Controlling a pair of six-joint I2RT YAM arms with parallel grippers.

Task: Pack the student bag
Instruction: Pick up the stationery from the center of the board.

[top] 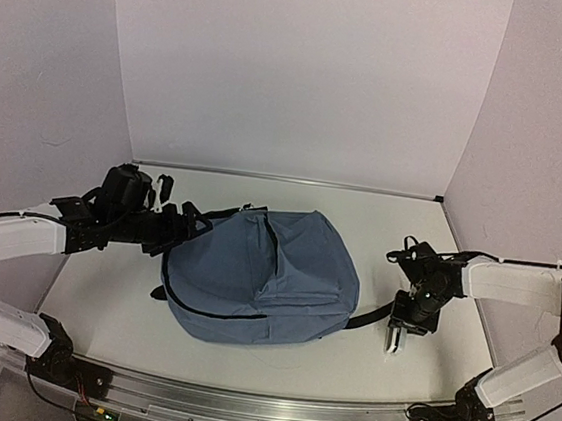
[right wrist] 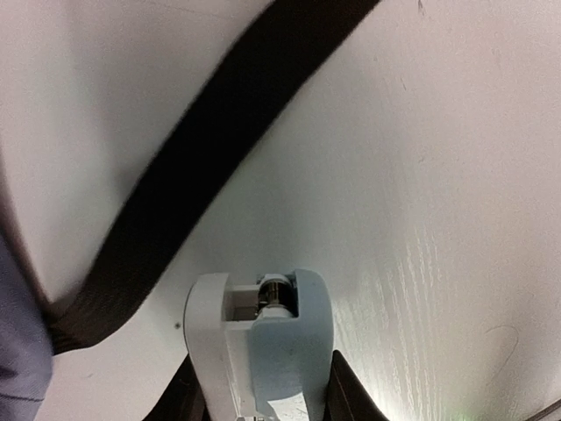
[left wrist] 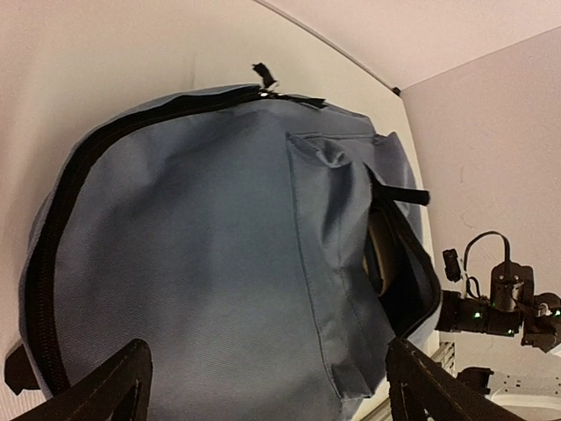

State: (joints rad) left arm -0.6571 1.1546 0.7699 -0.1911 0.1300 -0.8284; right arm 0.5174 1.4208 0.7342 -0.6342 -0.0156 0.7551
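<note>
The student bag [top: 254, 278] sits just ahead of the left gripper [top: 192, 219], which is spread wide and holds nothing.
Its gaping pocket is too dark to read. The right gripper [top: 394, 343], fingers closed on a small white object, hangs over bare table [top: 399, 233] beside the blurred black strap [right wrist: 219, 149].

Matt slate-blue woven cloth of the student bag [top: 254, 278], black webbing strap [right wrist: 219, 149], smooth matt white table [top: 111, 293].

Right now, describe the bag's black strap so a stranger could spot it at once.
Find the slate-blue backpack mid-table. From its lower right edge a flat black strap runs toward the right gripper. Unlike the zipper lines, it lies off the fabric on the pale table.
</note>
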